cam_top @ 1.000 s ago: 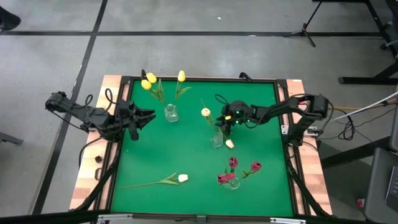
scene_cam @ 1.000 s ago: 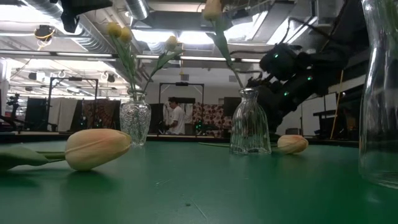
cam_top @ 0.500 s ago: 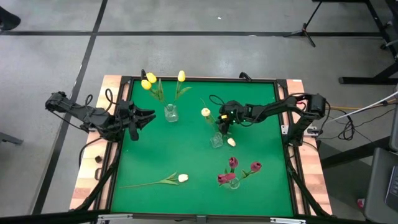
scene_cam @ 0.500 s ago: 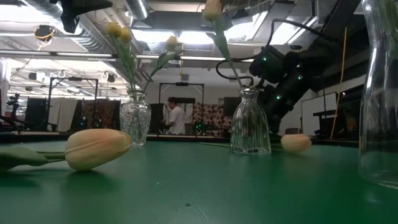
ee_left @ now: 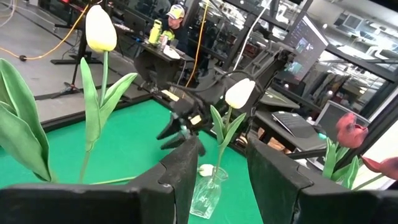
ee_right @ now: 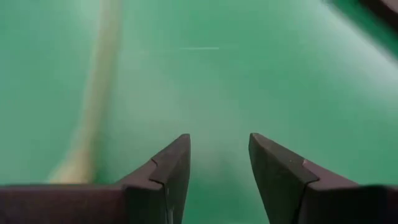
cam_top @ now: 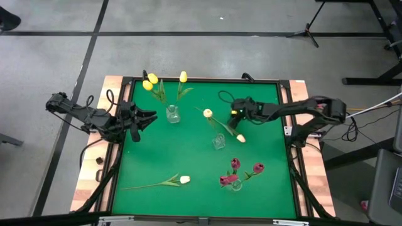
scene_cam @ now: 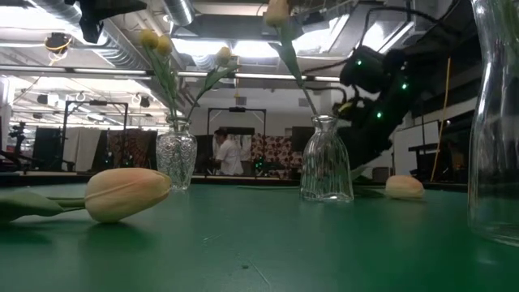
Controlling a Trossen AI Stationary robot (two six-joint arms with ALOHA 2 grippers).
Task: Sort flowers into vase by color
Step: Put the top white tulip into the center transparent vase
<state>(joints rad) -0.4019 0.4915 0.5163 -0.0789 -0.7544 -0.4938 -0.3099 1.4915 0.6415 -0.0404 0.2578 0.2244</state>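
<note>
High view: right gripper, fingers spread, has pulled back from the middle vase; cream tulip shifted.

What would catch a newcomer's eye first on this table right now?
Three glass vases on the green mat: yellow tulips at the back, red ones at the front, one cream tulip in the middle vase. The right gripper hovers low, open, beside a loose cream tulip; another lies front left.

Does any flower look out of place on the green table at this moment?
Yes. Two cream tulips lie flat on the mat: one beside the middle vase, another near the front. The yellow tulips and red tulips stand in vases.
</note>
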